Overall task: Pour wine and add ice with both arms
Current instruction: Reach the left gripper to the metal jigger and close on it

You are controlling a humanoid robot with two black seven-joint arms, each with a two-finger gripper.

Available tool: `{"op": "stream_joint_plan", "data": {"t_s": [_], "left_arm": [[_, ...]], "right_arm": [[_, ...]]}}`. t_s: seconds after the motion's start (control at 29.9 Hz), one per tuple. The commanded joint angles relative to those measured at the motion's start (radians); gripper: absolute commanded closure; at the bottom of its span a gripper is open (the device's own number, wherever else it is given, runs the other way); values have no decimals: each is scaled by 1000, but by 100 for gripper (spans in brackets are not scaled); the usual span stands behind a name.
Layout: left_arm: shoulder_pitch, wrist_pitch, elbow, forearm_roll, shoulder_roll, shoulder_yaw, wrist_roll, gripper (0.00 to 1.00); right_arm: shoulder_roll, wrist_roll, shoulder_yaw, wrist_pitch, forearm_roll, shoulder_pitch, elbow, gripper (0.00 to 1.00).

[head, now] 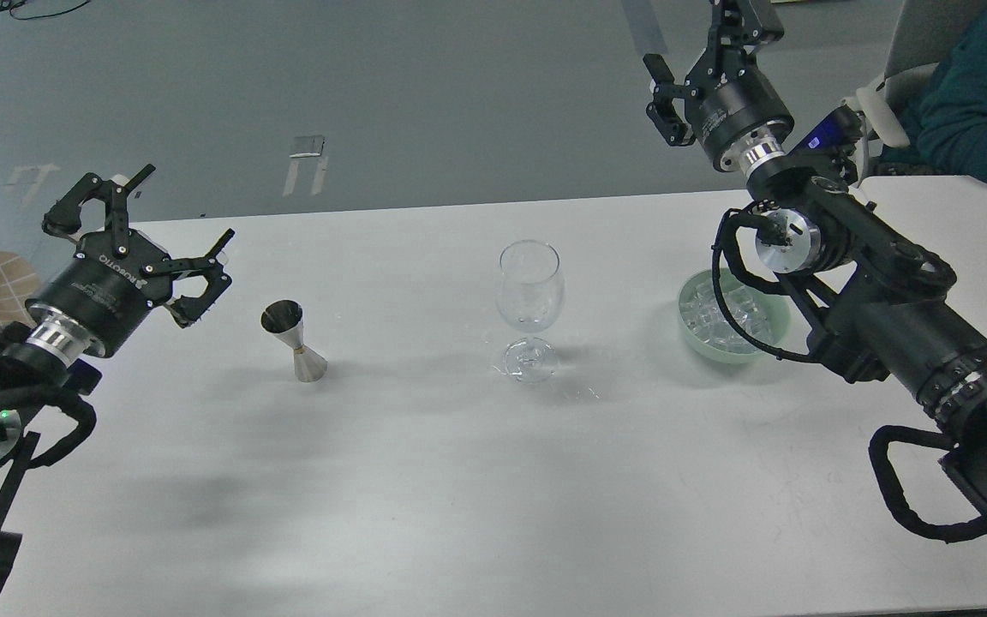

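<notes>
shiny metal jigger [295,339], clear glass goblet [529,307], matt white table [459,480]

A robotics lab or test room. A plain white table [425,480] stands on a bare grey floor [373,86] marked with strips of tape [305,163]; loose cables [22,8] trail at the far edge. Two black robot arms [879,317] reach over the table, and a seated person in a teal sleeve [973,103] is alongside.

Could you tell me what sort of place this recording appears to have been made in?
Probably a robotics lab or test room, not a real bar. A plain white table stands on a grey floor marked with tape, holding a wine glass, a metal jigger and a green bowl of ice, with a seated person watching.
</notes>
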Motion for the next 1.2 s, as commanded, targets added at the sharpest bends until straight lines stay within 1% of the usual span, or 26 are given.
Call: {"op": "stream_joint_plan", "data": {"t_s": [0.0,0.1,0.17,0.23,0.27,0.47,0.53,0.57,0.63,0.7,0.77,0.9,1.17], "left_arm": [[111,9,-104,-25,-46,-58,6,5],[146,20,-142,-37,-89,-90,26,5],[187,46,-165,-61,-129,-107,98,2],[218,63,-167,-77,-181,-130,134,2],[227,63,-167,-77,-195,-136,137,2],[286,71,-153,-69,-276,-144,134,2],[284,72,-120,-68,-313,-144,126,2],[281,74,-106,-66,-327,-144,125,2],[263,80,-60,-53,-380,-144,108,2],[252,83,-38,-43,-396,-144,100,2],[229,97,-9,-14,-414,-141,83,2],[176,160,52,44,-440,-139,60,2],[151,170,89,82,-462,-127,60,3]], "right_arm": [[-3,1,0,0,0,-5,0,0],[-3,1,0,-2,0,-6,0,0],[-3,1,0,-5,0,-8,0,0],[-3,-1,0,-6,0,-9,-2,0],[-3,1,0,-6,0,-9,-2,0],[-5,1,0,-6,0,-16,-3,0],[-5,1,0,-6,0,-16,-5,0],[-5,1,0,-8,0,-16,-5,0],[-5,-1,0,-8,0,-16,-5,0],[-5,-1,0,-8,0,-16,-5,0],[-5,1,0,-8,0,-16,-5,0],[-5,1,0,-8,-2,-16,-8,0],[-11,1,0,-8,0,-16,-8,0]]}}
